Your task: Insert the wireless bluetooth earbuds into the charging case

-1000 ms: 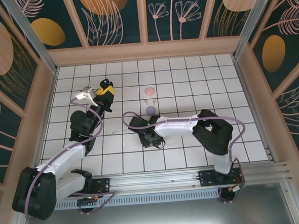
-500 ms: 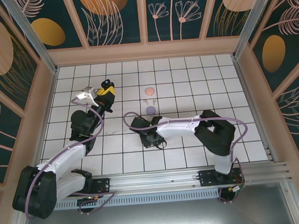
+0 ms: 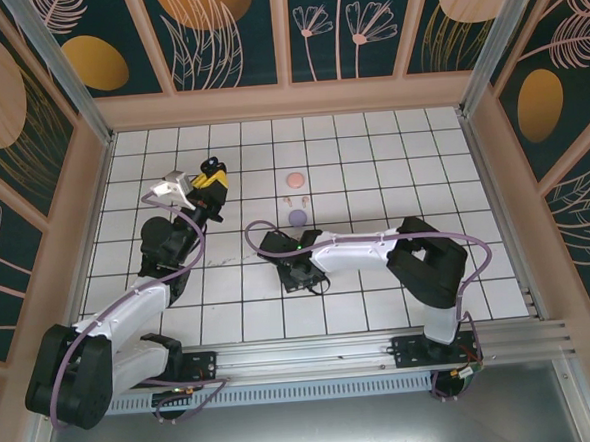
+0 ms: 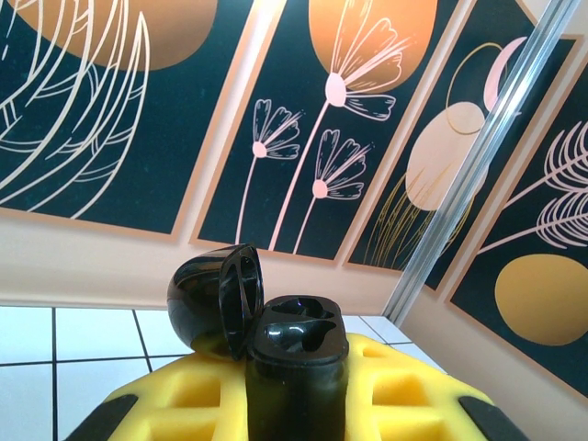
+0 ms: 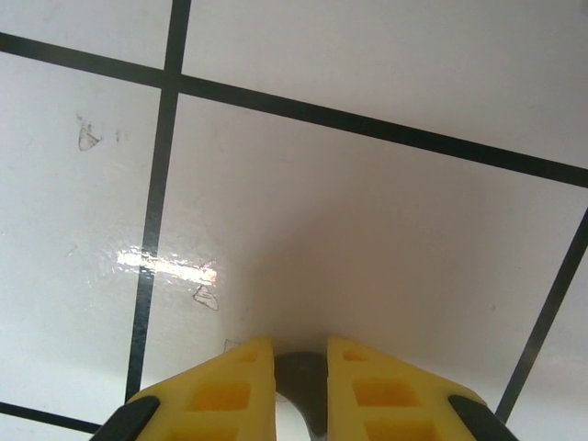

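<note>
the tiled surface (image 3: 401,154) lies open along its far edge and down the right edge. near its middle the pink case (image 3: 294,181) and lilac case (image 3: 298,218) stand in the way. the right arm (image 3: 357,249) bars the near middle; the left arm (image 3: 166,244), black case (image 4: 294,344) aloft, crowds the left edge.

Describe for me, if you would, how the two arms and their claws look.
Both arms, left arm and right arm, have white links, bulky black joints and a lilac cable looping alongside. The left claw and right claw carry yellow fingers with rectangular recesses and black corners.
</note>
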Available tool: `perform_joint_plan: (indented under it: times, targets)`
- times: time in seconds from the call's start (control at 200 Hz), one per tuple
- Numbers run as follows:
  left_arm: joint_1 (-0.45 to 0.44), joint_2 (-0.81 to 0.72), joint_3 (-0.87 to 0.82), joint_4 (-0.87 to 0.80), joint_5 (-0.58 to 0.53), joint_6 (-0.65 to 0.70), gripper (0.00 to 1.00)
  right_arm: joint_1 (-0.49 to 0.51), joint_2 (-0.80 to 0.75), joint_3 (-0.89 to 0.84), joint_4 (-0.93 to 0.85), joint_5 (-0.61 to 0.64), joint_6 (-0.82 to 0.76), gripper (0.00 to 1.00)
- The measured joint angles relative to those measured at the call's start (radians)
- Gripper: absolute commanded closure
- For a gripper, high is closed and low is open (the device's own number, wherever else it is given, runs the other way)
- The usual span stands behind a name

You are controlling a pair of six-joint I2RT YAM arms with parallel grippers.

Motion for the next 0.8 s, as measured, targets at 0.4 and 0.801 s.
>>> perform_joint_plan:
  times: [0.4, 0.801]
  targets:
    - [0.000, -0.008, 0.027, 0.009, 0.075, 0.035, 1.00, -0.089, -0.190, 0.049, -0.037, 0.040, -0.031, 0.89]
    - [-0.078, 0.026, 0.034, 0.068, 0.221, 0.202, 1.00, -0.293, -0.394, 0.321, -0.039, 0.056, -0.208, 0.89]
